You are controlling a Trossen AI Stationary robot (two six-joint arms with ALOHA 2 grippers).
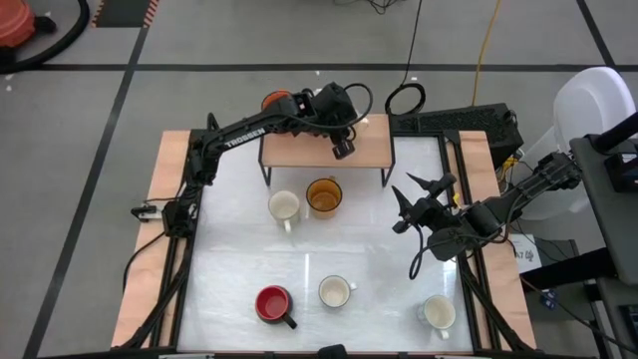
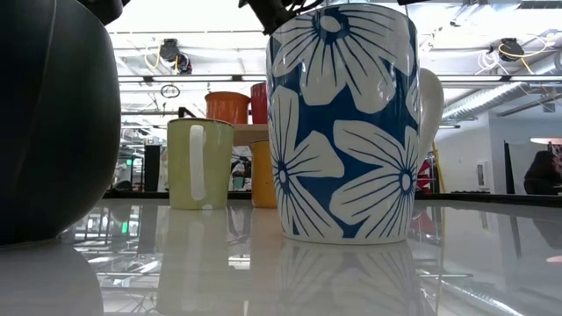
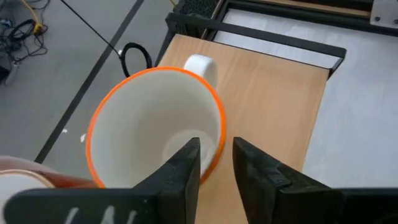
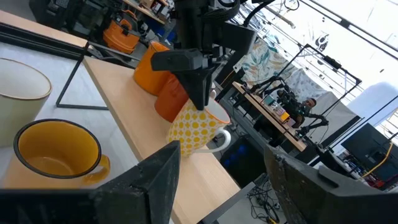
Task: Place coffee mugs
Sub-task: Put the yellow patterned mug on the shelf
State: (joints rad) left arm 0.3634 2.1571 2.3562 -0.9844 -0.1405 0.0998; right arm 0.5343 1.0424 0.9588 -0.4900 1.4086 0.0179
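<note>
A white mug with yellow dots and an orange rim (image 4: 194,129) stands on the wooden shelf (image 1: 371,152) at the table's far side, beside an orange mug and a red mug. My left gripper (image 3: 216,163) is opening to let go of it, narrowly open. One finger (image 3: 185,165) is inside the mug and one (image 3: 256,171) is outside its wall; the mug's white handle (image 3: 200,63) is about a quarter turn round from the fingers. My right gripper (image 1: 419,204) waits open at the table's right. On the table below stand an amber mug (image 1: 324,195), a cream mug (image 1: 284,206), a red mug (image 1: 272,303) and two white mugs (image 1: 336,291) (image 1: 439,312).
The shelf stands on thin black legs (image 1: 267,176) above the white tabletop (image 1: 229,249). In the low view a blue-and-white flowered mug (image 2: 342,123) stands close to the camera. A black frame (image 1: 454,125) lies past the shelf's right end.
</note>
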